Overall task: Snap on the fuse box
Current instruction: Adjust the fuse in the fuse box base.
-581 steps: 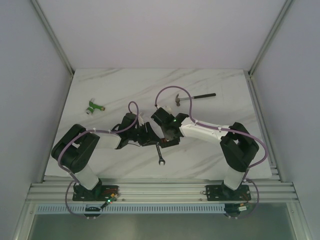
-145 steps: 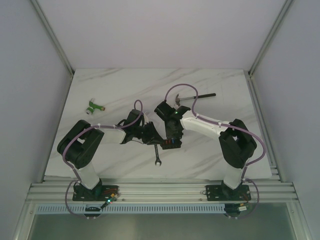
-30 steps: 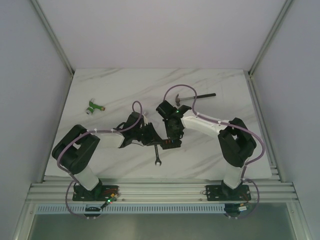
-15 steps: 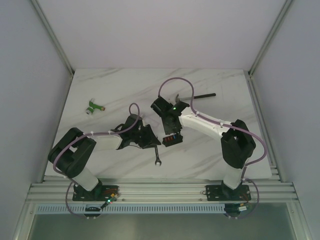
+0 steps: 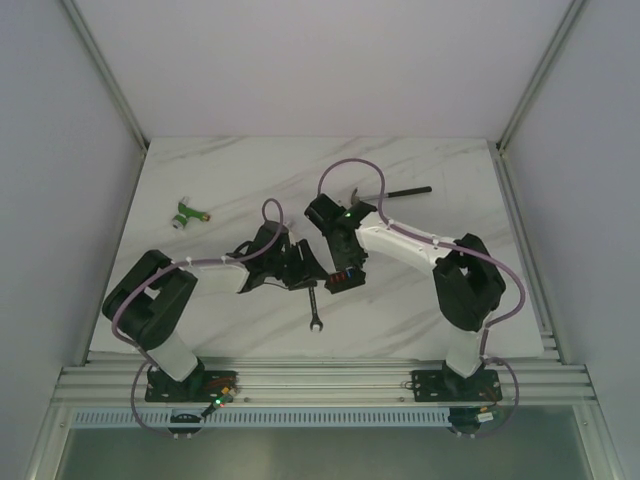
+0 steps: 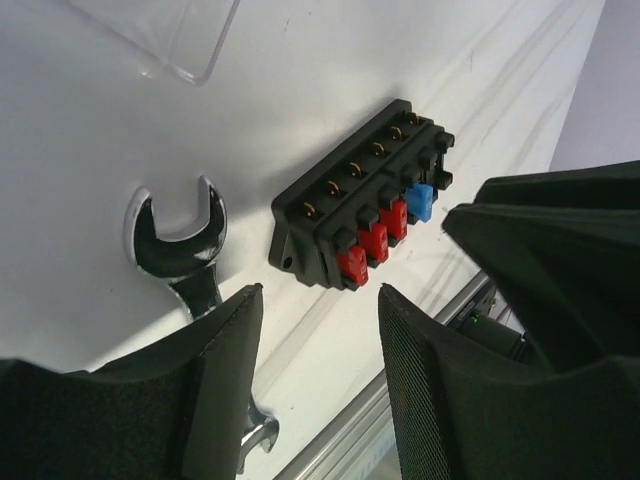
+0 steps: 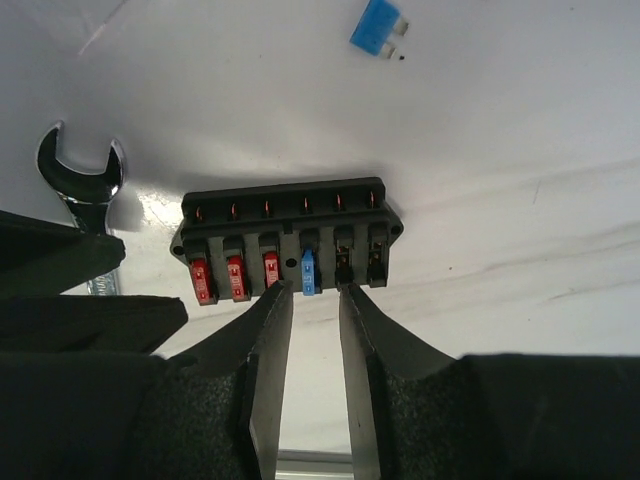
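My left gripper (image 6: 320,300) and right gripper (image 7: 312,295) are still close by, both empty, leaving the fuse box (image 6: 360,205) uncovered just beside the wrench (image 6: 180,240), so next I reckon I must fetch the clear cover (image 6: 175,35) beyond the wrench and press it on

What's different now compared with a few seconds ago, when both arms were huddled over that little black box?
Both are still close to the fuse box: the left pincer is opening wider and the right pincer is nearly shut, and the right arm has shifted slightly toward the far side. The box lies free on the table, uncovered. The wrench, hammer and green connector stayed about where they were.
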You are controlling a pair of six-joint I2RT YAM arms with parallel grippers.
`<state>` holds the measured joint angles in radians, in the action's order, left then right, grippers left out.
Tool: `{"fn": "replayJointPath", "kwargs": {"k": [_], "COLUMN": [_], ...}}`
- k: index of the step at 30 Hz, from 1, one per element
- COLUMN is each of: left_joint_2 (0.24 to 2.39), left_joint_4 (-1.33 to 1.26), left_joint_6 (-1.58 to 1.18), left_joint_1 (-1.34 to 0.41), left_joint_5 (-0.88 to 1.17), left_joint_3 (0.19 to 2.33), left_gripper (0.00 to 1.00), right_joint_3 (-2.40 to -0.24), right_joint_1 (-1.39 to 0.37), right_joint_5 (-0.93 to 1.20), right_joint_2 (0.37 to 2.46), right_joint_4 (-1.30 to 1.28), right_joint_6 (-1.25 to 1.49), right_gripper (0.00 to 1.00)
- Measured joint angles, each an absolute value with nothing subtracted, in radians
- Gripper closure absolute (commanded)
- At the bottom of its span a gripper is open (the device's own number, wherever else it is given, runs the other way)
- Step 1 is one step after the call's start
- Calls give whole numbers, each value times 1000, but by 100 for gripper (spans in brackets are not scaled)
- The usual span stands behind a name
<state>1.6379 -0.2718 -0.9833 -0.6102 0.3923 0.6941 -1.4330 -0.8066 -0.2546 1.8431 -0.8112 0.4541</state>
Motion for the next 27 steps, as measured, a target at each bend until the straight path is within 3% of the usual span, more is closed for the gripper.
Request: {"fn": "replayJointPath", "kwargs": {"k": [14,20,27], "left_joint_2": [1741,1763,1783], "left_joint_4": [-301,-318,-323], "left_joint_6": [-1001,-1011,-1021], "left_joint_1": [-629,-630,-632], "left_joint_5": [418,423,426], "left_joint_3": [752,767,779], "left_gripper": [40,41,49], "right_joint_3": [-1406,-1398,-1378], "right_joint_1": [-793,-775,-740], "right_joint_5": [-216,-192,-137], "right_joint_2": [1893,1892,1879], "right_joint_4": [-803,-793,-775], "right_joint_6": [435,426,409], "right_gripper": [85,100,100]}}
